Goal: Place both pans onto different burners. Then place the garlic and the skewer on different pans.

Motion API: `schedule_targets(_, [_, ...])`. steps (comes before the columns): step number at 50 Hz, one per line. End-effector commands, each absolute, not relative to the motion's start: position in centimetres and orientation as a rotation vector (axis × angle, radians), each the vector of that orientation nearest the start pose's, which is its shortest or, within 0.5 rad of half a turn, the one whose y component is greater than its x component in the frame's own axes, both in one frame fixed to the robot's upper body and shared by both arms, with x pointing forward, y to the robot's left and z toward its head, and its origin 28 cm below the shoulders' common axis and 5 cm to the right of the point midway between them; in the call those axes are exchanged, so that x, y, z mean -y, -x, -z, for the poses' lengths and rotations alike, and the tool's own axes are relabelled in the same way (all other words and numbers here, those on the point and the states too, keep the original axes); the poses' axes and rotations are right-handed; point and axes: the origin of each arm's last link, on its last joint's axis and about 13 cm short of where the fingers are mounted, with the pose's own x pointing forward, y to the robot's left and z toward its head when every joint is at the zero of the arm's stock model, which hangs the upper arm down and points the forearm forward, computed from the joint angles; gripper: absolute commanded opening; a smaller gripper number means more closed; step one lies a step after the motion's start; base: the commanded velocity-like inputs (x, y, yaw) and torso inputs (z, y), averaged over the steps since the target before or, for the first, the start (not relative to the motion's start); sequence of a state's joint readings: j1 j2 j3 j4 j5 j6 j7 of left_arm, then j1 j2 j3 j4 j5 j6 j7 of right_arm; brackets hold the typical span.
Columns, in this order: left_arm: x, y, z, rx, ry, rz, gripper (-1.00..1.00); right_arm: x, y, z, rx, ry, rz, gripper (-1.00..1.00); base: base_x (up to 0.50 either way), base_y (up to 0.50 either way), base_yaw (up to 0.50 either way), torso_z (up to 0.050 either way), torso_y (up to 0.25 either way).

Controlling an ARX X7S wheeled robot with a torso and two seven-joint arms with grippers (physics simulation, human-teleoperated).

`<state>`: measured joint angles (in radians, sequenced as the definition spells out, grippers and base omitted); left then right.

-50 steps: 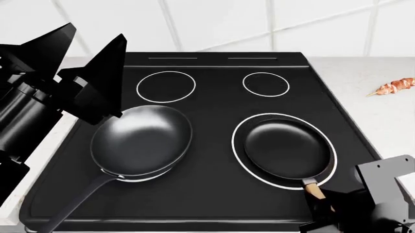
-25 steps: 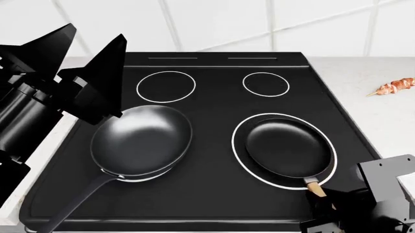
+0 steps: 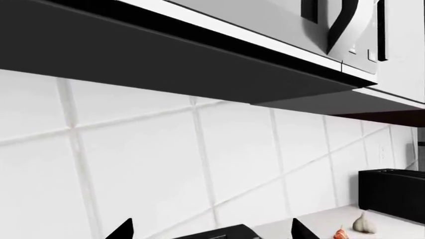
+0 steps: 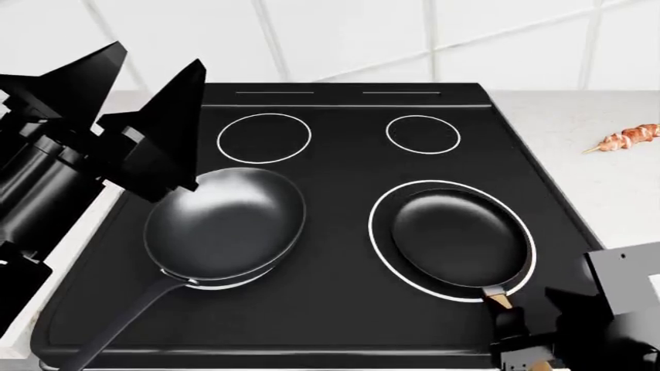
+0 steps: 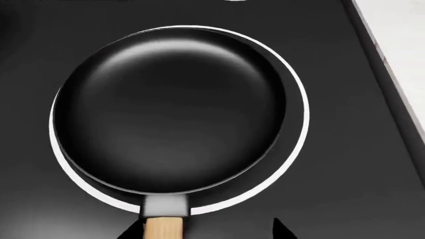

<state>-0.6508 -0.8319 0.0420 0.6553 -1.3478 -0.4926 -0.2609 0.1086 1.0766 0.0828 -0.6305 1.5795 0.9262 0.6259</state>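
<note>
The shallower pan (image 4: 459,236) (image 5: 169,107) lies inside the big front-right burner ring (image 4: 370,228) (image 5: 303,99). Its wooden handle (image 4: 502,301) (image 5: 162,228) points at my right gripper (image 4: 531,328) (image 5: 207,230). That gripper is open; the handle's end lies between its wide jaws, close to one fingertip (image 5: 135,230). The deeper pan (image 4: 225,222) sits front left over a white ring, its thin black handle (image 4: 119,325) running toward the stove's front corner. My left gripper (image 4: 160,54) (image 3: 212,230) hangs open and empty above the stove's left edge. The skewer (image 4: 627,138) lies on the right counter. The garlic (image 3: 362,222) rests on the counter.
Two bare white circles, a back-left circle (image 4: 264,137) and a smaller back-right circle (image 4: 423,134), mark the black stovetop. A tiled wall stands behind it. Overhead cabinets (image 3: 199,45) and a black box (image 3: 395,191) on the counter show in the left wrist view.
My right gripper has shifted a little to the right. The shallower pan stayed in its ring. The left gripper shifted slightly.
</note>
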Motion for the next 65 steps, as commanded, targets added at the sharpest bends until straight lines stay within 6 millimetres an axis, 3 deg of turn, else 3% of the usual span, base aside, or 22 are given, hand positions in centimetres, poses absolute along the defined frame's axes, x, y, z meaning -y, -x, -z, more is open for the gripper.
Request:
schedule_targets(1, [-26.6, -21.2, -27.5, 0.393, 0.155, 0.536, 1.00, 20.0, -16.3, -19.2, -0.468, 0.096, -0.128, 1.00, 0.00, 0.00, 0.00, 0.000, 0.000])
schedule_targets(26, [-26.2, -21.3, -27.2, 0.404, 0.170, 0.562, 1.00, 18.5, -15.7, -25.0, -0.195, 0.234, -0.149, 1.00, 0.00, 0.00, 0.00, 0.000, 0.000])
schedule_targets(35, [-25.8, -21.5, -27.2, 0.384, 0.176, 0.571, 1.00, 17.7, -16.1, -26.1, -0.098, 0.308, -0.100, 1.00, 0.00, 0.00, 0.00, 0.000, 0.000])
schedule_targets(40, [-25.3, -22.3, -27.4, 0.350, 0.175, 0.480, 1.00, 17.1, -17.0, -26.2, -0.039, 0.272, -0.115, 1.00, 0.00, 0.00, 0.00, 0.000, 0.000])
schedule_targets(49, [-24.4, -23.9, -28.5, 0.341, 0.095, 0.441, 1.00, 16.1, -18.9, -27.2, 0.192, 0.351, -0.093, 1.00, 0.00, 0.00, 0.00, 0.000, 0.000])
schedule_targets(55, [-24.0, -25.4, -28.5, 0.312, 0.136, 0.427, 1.00, 16.4, -19.2, -28.5, 0.194, 0.336, -0.095, 1.00, 0.00, 0.00, 0.00, 0.000, 0.000])
schedule_targets(65, [-23.8, -25.2, -28.0, 0.307, 0.118, 0.482, 1.00, 16.5, -19.0, -29.1, 0.195, 0.373, -0.127, 1.00, 0.00, 0.00, 0.00, 0.000, 0.000])
